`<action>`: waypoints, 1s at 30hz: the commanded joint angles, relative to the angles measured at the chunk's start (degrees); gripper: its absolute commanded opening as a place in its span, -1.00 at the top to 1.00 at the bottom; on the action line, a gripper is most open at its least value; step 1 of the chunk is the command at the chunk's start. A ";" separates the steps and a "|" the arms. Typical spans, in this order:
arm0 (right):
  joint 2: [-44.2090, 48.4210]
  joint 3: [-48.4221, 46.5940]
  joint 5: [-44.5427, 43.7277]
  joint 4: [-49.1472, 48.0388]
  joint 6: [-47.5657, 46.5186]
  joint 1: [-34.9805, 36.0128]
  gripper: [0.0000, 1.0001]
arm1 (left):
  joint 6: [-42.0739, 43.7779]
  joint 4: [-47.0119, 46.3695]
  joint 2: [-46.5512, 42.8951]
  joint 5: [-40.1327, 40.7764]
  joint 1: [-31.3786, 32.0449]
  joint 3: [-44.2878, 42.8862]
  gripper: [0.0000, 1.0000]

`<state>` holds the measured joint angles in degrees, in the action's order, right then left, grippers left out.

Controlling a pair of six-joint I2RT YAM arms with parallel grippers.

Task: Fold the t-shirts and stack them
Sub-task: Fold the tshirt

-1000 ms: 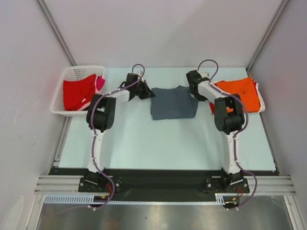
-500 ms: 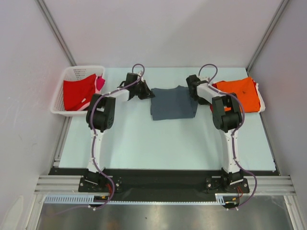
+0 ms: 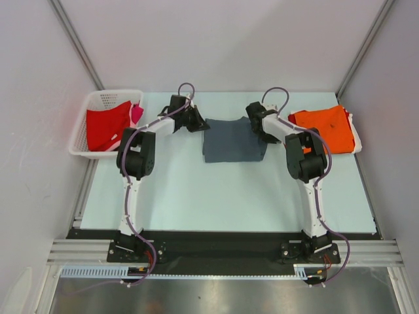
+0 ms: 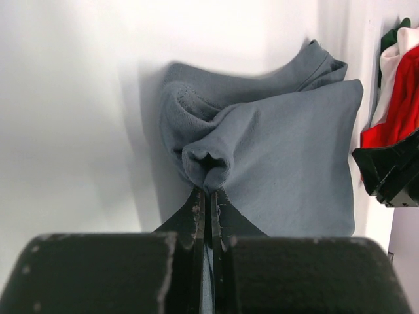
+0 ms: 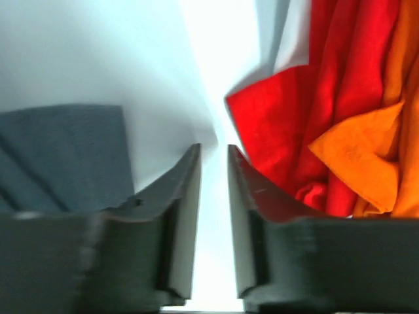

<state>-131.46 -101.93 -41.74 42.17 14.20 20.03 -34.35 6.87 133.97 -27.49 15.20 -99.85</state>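
A dark slate-grey t-shirt [image 3: 232, 139] lies folded at the back middle of the table. My left gripper [image 3: 200, 124] is shut on a bunched fold at its left edge, which also shows in the left wrist view [image 4: 208, 171]. My right gripper [image 3: 264, 133] is at the shirt's right edge. In the right wrist view it [image 5: 214, 154] is narrowly open and empty over bare table, with the grey shirt [image 5: 59, 150] to its left. A bright orange t-shirt [image 3: 327, 127] lies on a red one [image 5: 281, 124] at the right.
A white lattice basket [image 3: 80, 131] at the back left holds a red shirt [image 3: 108, 127] and a pink one [image 3: 136, 114]. Grey walls close in the back and both sides. The table's front half is bare.
My right gripper has moved left, away from the orange shirt to the grey shirt's right edge. My left gripper has moved slightly back, and the grey shirt has shifted a little left.
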 commanded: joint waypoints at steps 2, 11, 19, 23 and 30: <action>4.54 -2.31 4.46 -0.42 1.89 -0.51 0.25 | 1.74 0.25 0.41 -0.82 -0.96 -2.27 0.99; 14.64 6.03 28.18 -13.07 4.08 -6.66 -0.21 | 0.34 0.42 1.55 -1.17 -1.14 -3.24 0.72; 13.95 8.94 41.98 -22.21 4.70 -9.75 -0.32 | 0.25 0.25 0.07 -1.96 -1.58 -2.54 -0.15; 11.84 8.76 48.30 -24.50 5.05 -10.01 -0.38 | 0.60 0.07 -1.52 0.14 -1.67 -0.44 -0.41; 5.87 8.59 62.20 -32.23 9.18 -13.08 -0.40 | -0.10 -1.78 -0.82 -0.03 -1.49 0.89 -0.48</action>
<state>-122.91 -93.17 11.38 15.38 20.93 8.78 -34.59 5.19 134.87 -28.71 14.06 -100.07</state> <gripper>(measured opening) 0.697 0.736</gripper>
